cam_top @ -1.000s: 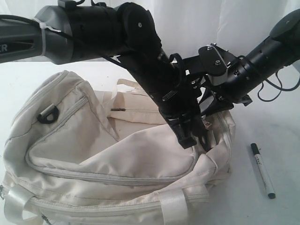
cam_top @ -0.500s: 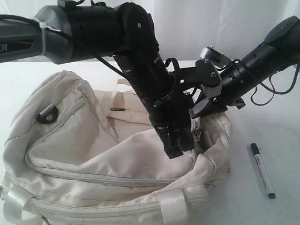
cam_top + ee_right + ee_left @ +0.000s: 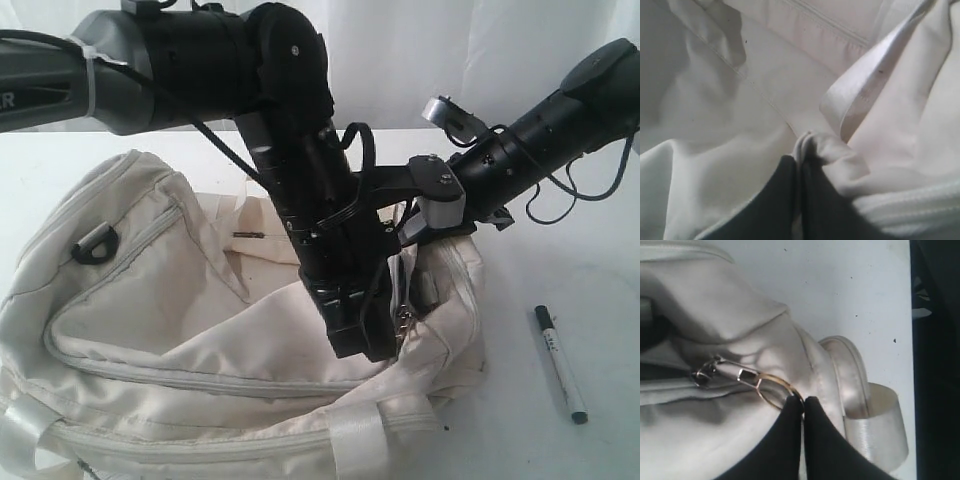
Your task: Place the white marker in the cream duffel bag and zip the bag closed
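The left end effector (image 3: 803, 401) has its fingertips pressed together on the metal ring zipper pull (image 3: 772, 390) at the right-hand end of the cream duffel bag (image 3: 200, 340). Over the last second that arm has carried the ring lower and toward the middle of the bag, so the slider now sits further along its track than it did. The right end effector (image 3: 799, 162) is also clamped shut, pinching a bunched fold of cream fabric (image 3: 826, 148) at the same end. Its arm has barely moved, which seems to brace the cloth against the pull. The bag has given with the tug: its near side sags more, and the black buckle (image 3: 90, 243) on the far left has crept slightly left. A dark gap shows behind the slider in the left wrist view. That suggests the zip is parting and the compartment is being opened, though how wide the mouth is cannot be told from here. The white marker (image 3: 560, 366) has not shifted at all. It lies on the tabletop (image 3: 570, 250) to the right of the bag, well apart from both arms, black cap pointing away. So the task appears to be in its opening stage: with both end effectors occupied, one must let go before the marker can be fetched, and the closing zip comes after that.
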